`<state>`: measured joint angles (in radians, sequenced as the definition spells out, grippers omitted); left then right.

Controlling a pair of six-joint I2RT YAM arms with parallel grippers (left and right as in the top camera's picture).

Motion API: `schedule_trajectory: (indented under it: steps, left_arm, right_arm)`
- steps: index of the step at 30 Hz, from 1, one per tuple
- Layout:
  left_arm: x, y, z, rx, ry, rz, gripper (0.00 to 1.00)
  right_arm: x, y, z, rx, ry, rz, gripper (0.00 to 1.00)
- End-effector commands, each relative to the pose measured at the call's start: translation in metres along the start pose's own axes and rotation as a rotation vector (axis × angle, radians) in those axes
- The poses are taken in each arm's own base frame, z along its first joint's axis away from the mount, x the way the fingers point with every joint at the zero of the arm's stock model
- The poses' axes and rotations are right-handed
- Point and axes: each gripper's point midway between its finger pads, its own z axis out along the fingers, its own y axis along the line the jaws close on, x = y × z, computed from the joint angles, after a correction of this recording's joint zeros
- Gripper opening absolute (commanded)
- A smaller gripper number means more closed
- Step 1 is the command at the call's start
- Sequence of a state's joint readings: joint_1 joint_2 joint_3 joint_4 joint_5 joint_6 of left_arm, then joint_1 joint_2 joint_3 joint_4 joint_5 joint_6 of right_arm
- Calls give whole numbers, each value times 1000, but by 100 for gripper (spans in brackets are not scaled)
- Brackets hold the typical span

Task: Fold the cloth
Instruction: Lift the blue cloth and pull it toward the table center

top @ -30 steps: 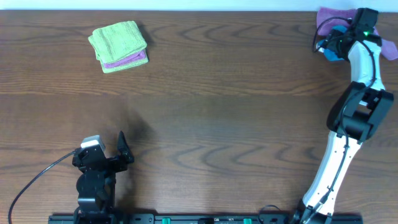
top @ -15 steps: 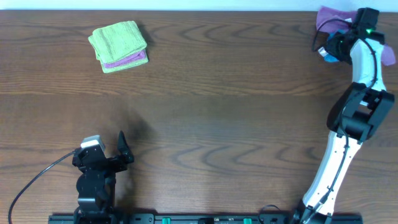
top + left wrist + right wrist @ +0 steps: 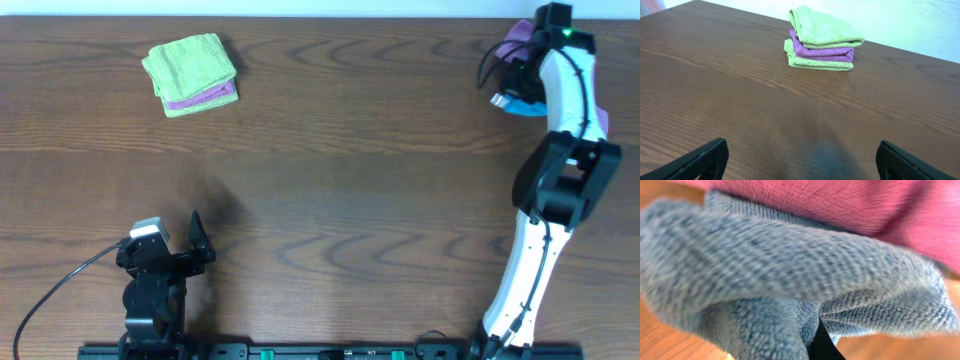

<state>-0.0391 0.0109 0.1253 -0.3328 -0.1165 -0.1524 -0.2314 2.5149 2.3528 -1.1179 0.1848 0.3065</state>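
Left pincer: wide, holding nothing, parked over bare bench, well apart from the purple cloth on the near-left side. You can leave it out for now.

Stack of green and purple cloths: far left, well apart from the purple cloth. Not part of this job.

Right pincer: closed down narrow on the cloth, which is bunched just in front of the purple cloth and touching it in the wrist view. Not yet spread flat, no fold made.

Risks, as I judge them:
- The terry piles may cling, so the purple cloth could drag along as you pull away.
- The pinch looks like a bunch, not a corner. The cloth may come out twisted, or slip free.
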Motion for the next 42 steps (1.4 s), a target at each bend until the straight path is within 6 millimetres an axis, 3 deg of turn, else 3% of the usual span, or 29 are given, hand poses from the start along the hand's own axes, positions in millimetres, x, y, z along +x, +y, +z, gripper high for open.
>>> schedule_trajectory:
  steps: [1,7,10,14,16,18,20,21,25,27,30,35,38,42]
  left_arm:
    - [9,6,3,-24,17,19,95]
    - [9,6,3,-24,17,19,95]
    - [9,6,3,-24,17,19,95]
    - [9,6,3,-24,17,19,95]
    - [9,6,3,-24,17,19,95]
    - [9,6,3,-24,17,19,95]
    - [9,6,3,-24,17,19,95]
    - [9,6,3,-24,17,19,95]
    - [9,6,3,-24,17,19,95]
    - [9,6,3,-24,17,19,95]
    - [9,6,3,-24,17,19,95]
    - [9,6,3,-24,17,19,95]
    - [9,6,3,-24,17,19,95]
    - [9,6,3,-24,17,19,96]
  right_arm:
    - [-36,-40,-75,80,-165,56,1]
    - [-53,-79,-135,99,-265,66,1]
    - [-54,-70,-154,-19,-279,11,1]
    - [-56,-85,-172,8,-309,88,1]
    - [-52,-74,-177,-57,-296,36,1]
    - [-36,-29,-186,-306,-253,-162,1]
    - [-15,16,-210,-591,-219,-285,1]
    - [-10,24,-217,-644,-207,-281,1]
    - [-9,14,-228,-482,-222,-192,1]
    - [-2,14,-249,-434,-265,-247,1]
    - [15,20,-296,-475,-322,-290,1]
    - [46,18,-345,-488,-376,-330,1]
    - [66,8,-365,-494,-422,-335,2]
    - [107,-5,-377,-494,-472,-349,1]
